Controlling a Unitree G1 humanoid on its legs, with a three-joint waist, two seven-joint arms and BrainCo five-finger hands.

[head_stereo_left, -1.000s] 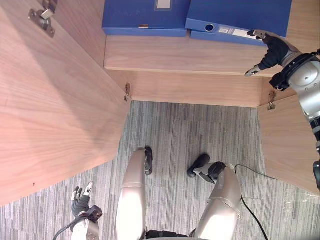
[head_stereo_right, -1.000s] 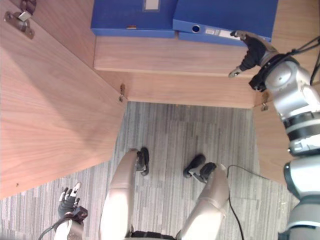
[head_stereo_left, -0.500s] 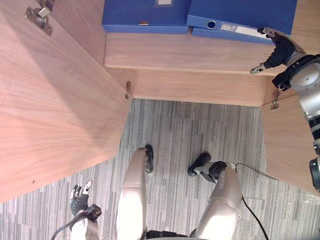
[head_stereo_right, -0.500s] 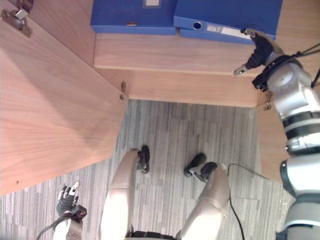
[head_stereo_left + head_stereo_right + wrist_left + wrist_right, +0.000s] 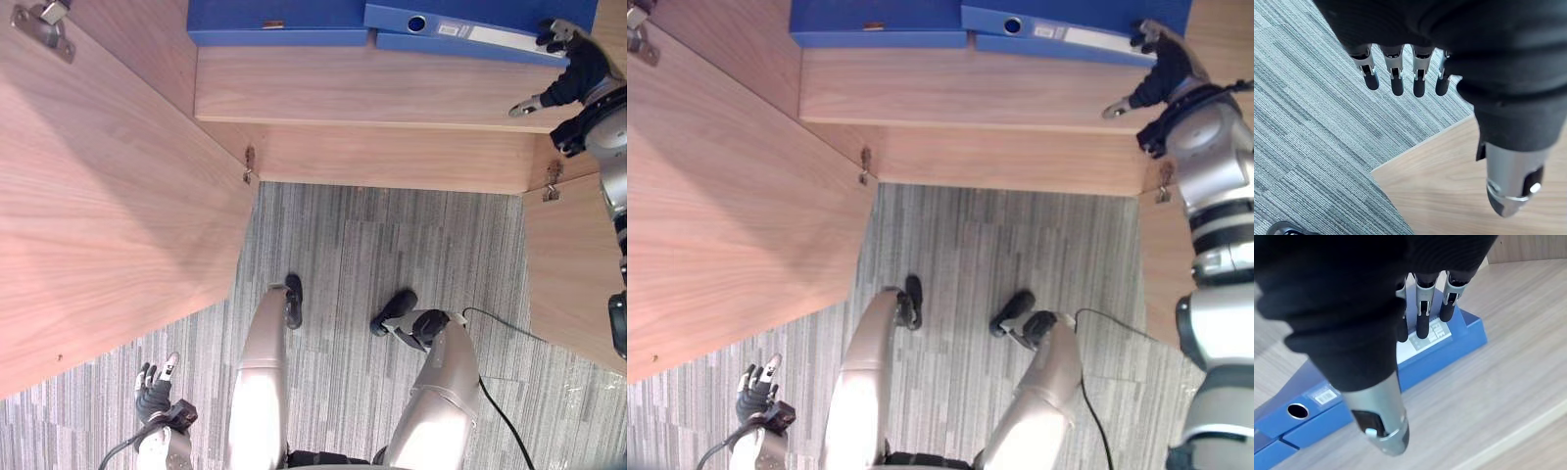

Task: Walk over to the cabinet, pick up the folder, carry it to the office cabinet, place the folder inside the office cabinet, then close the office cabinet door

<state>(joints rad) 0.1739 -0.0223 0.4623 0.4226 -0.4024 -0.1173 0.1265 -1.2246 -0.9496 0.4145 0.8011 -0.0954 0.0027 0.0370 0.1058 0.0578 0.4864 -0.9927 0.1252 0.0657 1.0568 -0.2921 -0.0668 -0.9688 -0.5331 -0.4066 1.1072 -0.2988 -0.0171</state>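
Blue folders lie flat on the wooden cabinet shelf (image 5: pixel 362 93): one at the left (image 5: pixel 279 20) and a stacked pair at the right (image 5: pixel 470 24). My right hand (image 5: pixel 573 76) reaches in at the right end of the upper folder's (image 5: pixel 1449 342) spine. Its fingers (image 5: pixel 1422 323) are straight, with their tips on the white label, and the thumb stays clear of the folder. My left hand (image 5: pixel 154 397) hangs low over the carpet beside the open left door, fingers (image 5: pixel 1396 73) straight and holding nothing.
The cabinet's left door (image 5: pixel 98 196) stands wide open across the left side, with a hinge (image 5: pixel 248 164) at its inner edge. The right door (image 5: pixel 578 264) is open too, beside my right arm. Grey striped carpet (image 5: pixel 362 255) lies in front of the cabinet.
The view has shifted, so the shelf sits higher in the picture. My right hand has slid a little right and further in along the folder's end. The left hand has not moved.
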